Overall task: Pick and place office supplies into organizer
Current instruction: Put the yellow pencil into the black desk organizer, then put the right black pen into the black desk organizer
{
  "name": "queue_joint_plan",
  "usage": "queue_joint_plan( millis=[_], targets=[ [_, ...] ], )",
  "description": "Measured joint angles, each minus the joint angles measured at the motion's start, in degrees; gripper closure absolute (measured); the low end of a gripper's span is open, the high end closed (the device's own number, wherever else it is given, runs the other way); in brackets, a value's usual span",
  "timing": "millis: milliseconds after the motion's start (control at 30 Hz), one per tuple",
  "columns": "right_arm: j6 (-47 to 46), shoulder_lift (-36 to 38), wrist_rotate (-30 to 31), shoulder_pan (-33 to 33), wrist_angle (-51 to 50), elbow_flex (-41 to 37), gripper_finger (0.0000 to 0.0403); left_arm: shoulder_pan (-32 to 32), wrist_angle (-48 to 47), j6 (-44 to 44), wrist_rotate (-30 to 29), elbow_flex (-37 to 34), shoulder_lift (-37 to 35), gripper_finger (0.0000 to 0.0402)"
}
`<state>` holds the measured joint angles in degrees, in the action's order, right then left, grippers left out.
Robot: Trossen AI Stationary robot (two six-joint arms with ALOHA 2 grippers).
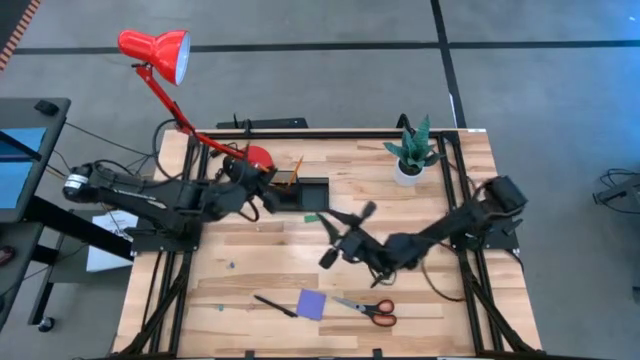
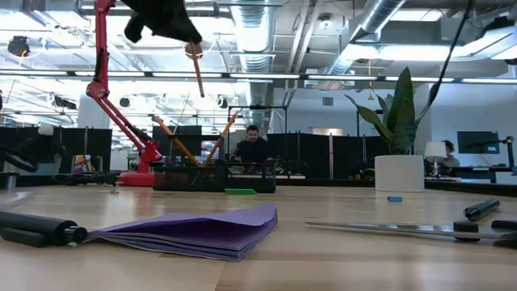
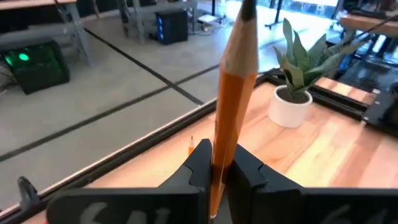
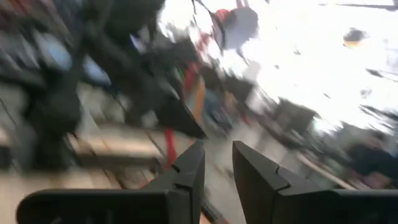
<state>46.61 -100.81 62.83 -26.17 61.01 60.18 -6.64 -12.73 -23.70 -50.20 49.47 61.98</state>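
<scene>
now my left fingers point(image 3: 219, 171) pinch an orange pencil point(image 3: 233, 93) above the organizer point(image 1: 300, 190); my right fingers point(image 4: 217, 163) stand slightly parted, empty, over the counter point(image 1: 250, 260). no readable writing.

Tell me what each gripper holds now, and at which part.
The left gripper holds an orange pencil, clamped on its lower shaft, with the sharpened tip pointing up. The right gripper holds nothing.

Right gripper's own view, smeared by motion

The right gripper point(image 4: 216, 163) shows two dark fingers point(image 4: 189, 171) standing slightly apart, with nothing visible between them. Beyond them lie a dark arm-like mass point(image 4: 124, 56), streaks of red and orange, and a bright glare; nothing else can be made out.
</scene>
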Motion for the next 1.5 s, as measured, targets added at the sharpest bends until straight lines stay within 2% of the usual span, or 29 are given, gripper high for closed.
queue_joint_plan(
  millis=[67, 133, 267, 367, 567, 800, 933, 1300, 1500],
  targets=[
    [-2.63, 2.87, 6.98, -1.71, -7.53, 0.0, 0.0325, 2.53, 0.0, 0.35, 3.68, 0.0, 0.0, 0.0394],
    [-8.45, 5.54, 10.41, -2.81, -15.6, 0.0, 0.0326, 4.63, 0.56, 0.41, 6.35, -0.54, -0.01, 0.0394],
    [-25.35, 10.17, 7.6, -3.78, -32.45, -0.58, 0.0326, 8.4, 0.98, -0.59, 9.07, -4.7, -0.02, 0.0394],
    [-33.53, 11.54, 5.09, -3.34, -38.72, -1.26, 0.0326, 9.89, 7.14, -0.57, 9.44, -9.64, -0.02, 0.0394],
    [-34.69, 11.62, 4.52, -1.5, -39.24, -2.44, 0.0326, 13.67, 20.34, -0.01, 13.47, -17.18, -0.02, 0.0394],
    [-36.11, 11.54, 2.61, 0.21, -39.83, -2.49, 0.0326, 16.81, 21.09, -1.89, 16.75, -21.28, -0.02, 0.0394],
    [-36.13, 11.54, 2.52, 0.89, -39.79, -2.49, 0.0326, 16.88, 21.25, -2.85, 16.5, -23.08, -0.02, 0.0389],
    [-36.15, 11.51, 2.25, 0.91, -39.8, -2.49, 0.0326, 17.12, 21.0, -3.85, 17.03, -24.33, -0.02, 0.0334],
    [-36.21, 11.51, -4.32, 0.73, -41.17, -2.49, 0.0326, 17.17, 20.8, -3.79, 17.35, -24.24, -0.02, 0.0278]
  ],
)
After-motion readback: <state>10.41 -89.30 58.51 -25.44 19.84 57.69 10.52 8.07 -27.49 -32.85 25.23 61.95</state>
